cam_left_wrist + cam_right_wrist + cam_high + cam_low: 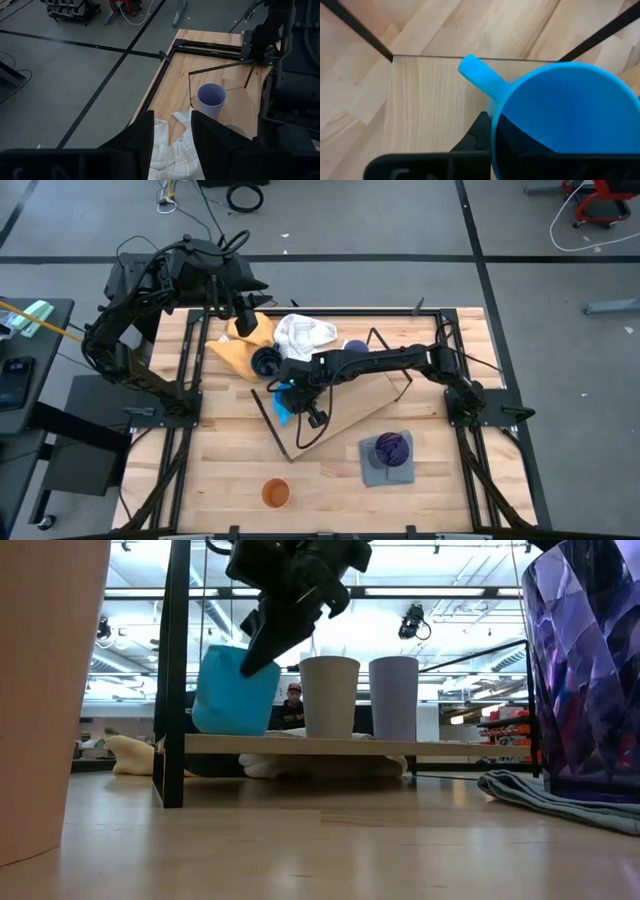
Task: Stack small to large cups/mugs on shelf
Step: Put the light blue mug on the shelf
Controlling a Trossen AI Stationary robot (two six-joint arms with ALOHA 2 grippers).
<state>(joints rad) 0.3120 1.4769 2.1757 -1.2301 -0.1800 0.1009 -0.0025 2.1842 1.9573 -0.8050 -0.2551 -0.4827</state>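
Note:
My right gripper (290, 392) is shut on the bright blue mug (235, 690) at the left end of the shelf (400, 747). Whether the mug's base touches the board I cannot tell. A beige cup (329, 697) and a lavender cup (394, 698) stand upright on the shelf beside it. The dark navy mug (265, 362) lies near the yellow cloth. The purple cup (392, 448) stands on a grey cloth, and the orange cup (276, 493) stands near the front edge. My left gripper (172, 120) hovers open above the white cloth, holding nothing. My right gripper holds the blue mug by its rim wall (495, 120) next to the handle (479, 75). One finger (477, 135) is outside the wall; the other seems to be inside the mug. The fingers slant down from above. The mug hangs slightly tilted, mouth up.
A white cloth (303, 332) and a yellow cloth (235, 348) lie at the table's far left, behind the shelf. The shelf's black wire frame (172, 670) rises at its left end, close to the blue mug. Bare wood (230, 440) lies at the front left.

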